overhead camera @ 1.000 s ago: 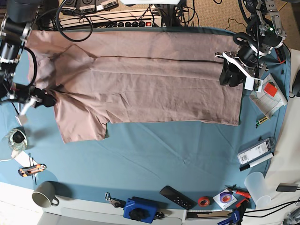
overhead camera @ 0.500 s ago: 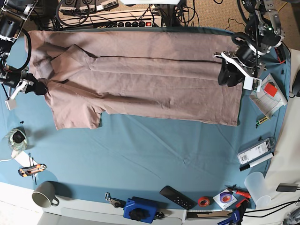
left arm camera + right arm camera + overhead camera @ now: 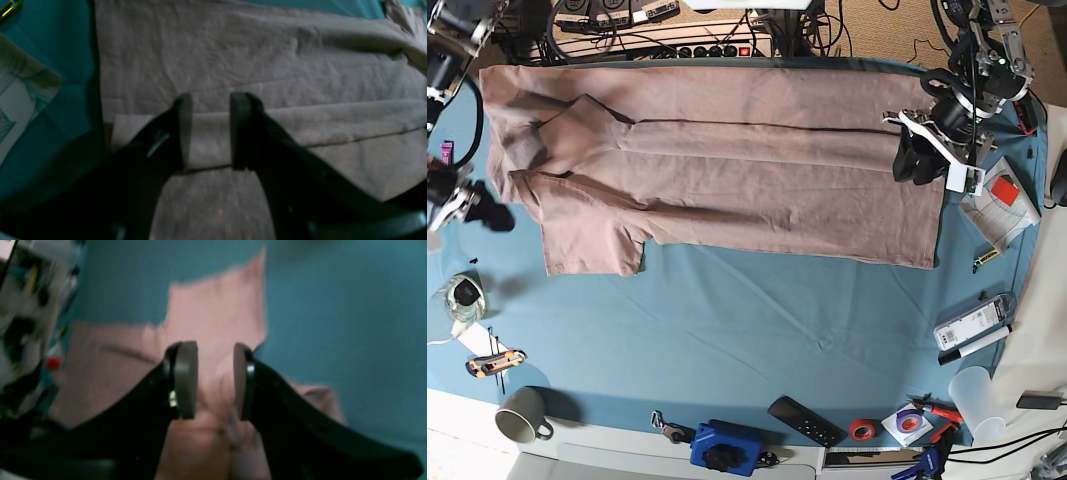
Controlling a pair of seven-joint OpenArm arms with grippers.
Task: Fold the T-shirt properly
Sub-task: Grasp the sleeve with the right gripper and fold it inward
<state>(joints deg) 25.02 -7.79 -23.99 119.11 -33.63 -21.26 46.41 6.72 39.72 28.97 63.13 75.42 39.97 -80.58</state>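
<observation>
The pinkish-brown T-shirt [image 3: 727, 170] lies flat along the far half of the teal tablecloth [image 3: 757, 320]. It is folded lengthwise, with its neck and a sleeve at the left and its hem at the right. My left gripper [image 3: 915, 160] hovers over the hem end. In the left wrist view it [image 3: 210, 110] is open, with a folded edge of the shirt [image 3: 267, 66] below the gap. My right gripper [image 3: 495, 215] is off the shirt, just left of the sleeve. In the blurred right wrist view it [image 3: 213, 353] is open and empty above the shirt [image 3: 213, 316].
A power strip and cables [image 3: 707, 45] run along the back edge. A mug [image 3: 522, 415], a box cutter [image 3: 495, 362], a blue device [image 3: 725, 447], a remote [image 3: 805, 421], a red tape roll [image 3: 860, 430] and a plastic cup [image 3: 977, 400] line the front. Papers [image 3: 999, 215] lie at the right.
The shirt's sleeve end was pulled left and towards the back. My right gripper then came off it and moved up. The left arm has stayed put.
</observation>
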